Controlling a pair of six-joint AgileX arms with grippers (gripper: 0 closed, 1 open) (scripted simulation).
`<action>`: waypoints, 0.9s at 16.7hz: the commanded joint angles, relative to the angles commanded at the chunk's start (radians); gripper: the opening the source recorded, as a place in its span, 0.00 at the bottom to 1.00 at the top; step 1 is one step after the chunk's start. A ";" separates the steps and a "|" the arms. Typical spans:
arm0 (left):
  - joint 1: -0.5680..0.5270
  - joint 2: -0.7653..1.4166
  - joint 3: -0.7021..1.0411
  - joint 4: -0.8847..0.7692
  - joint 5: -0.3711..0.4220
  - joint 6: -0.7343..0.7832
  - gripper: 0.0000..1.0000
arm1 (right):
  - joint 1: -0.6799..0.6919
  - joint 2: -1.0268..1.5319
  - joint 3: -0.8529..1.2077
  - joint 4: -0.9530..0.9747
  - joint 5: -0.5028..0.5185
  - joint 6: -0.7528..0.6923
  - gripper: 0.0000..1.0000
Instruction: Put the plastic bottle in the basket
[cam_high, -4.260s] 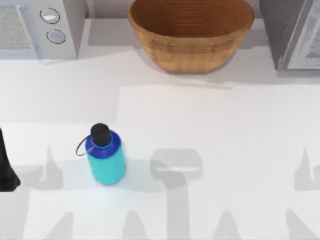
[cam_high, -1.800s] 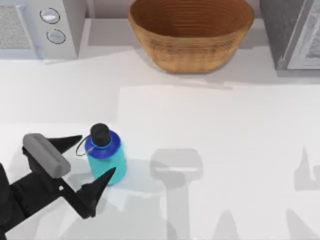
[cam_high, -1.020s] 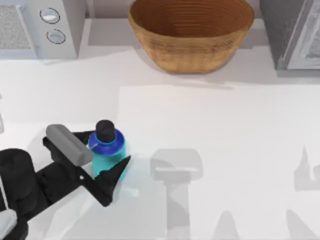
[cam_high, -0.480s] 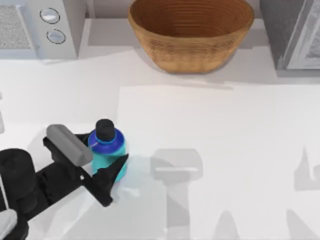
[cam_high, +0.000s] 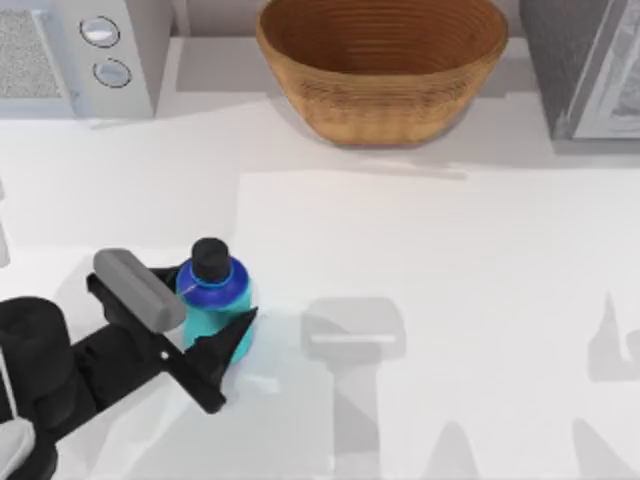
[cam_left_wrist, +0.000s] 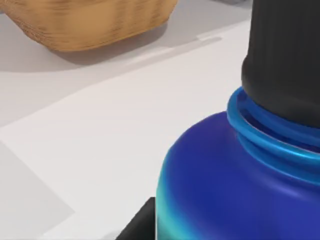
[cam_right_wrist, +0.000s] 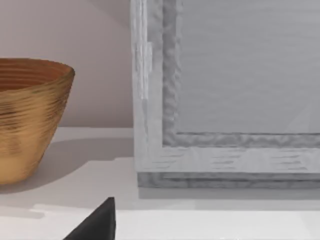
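Near the bench's left front corner, our left gripper (cam_high: 205, 325) has its fingers pinched onto the turquoise body of the upright plastic bottle (cam_high: 215, 300). The basket (cam_high: 380, 70) sits well apart at the back edge. We judge the smooth round bottle could slip or tilt during the lift.

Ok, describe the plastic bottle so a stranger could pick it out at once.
Start at the white table and go to its front left part, far from the wicker basket at the back. The plastic bottle stands upright there between the jaws of the left gripper. It is squat and turquoise, with a dark blue shoulder and a black cap.
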 joint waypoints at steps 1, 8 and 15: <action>0.000 -0.002 -0.001 0.000 0.000 0.001 0.00 | 0.000 0.000 0.000 0.000 0.000 0.000 1.00; 0.095 -0.203 -0.009 -0.209 0.140 0.098 0.00 | 0.000 0.000 0.000 0.000 0.000 0.000 1.00; 0.360 -0.742 -0.019 -0.803 0.383 0.275 0.00 | 0.000 0.000 0.000 0.000 0.000 0.000 1.00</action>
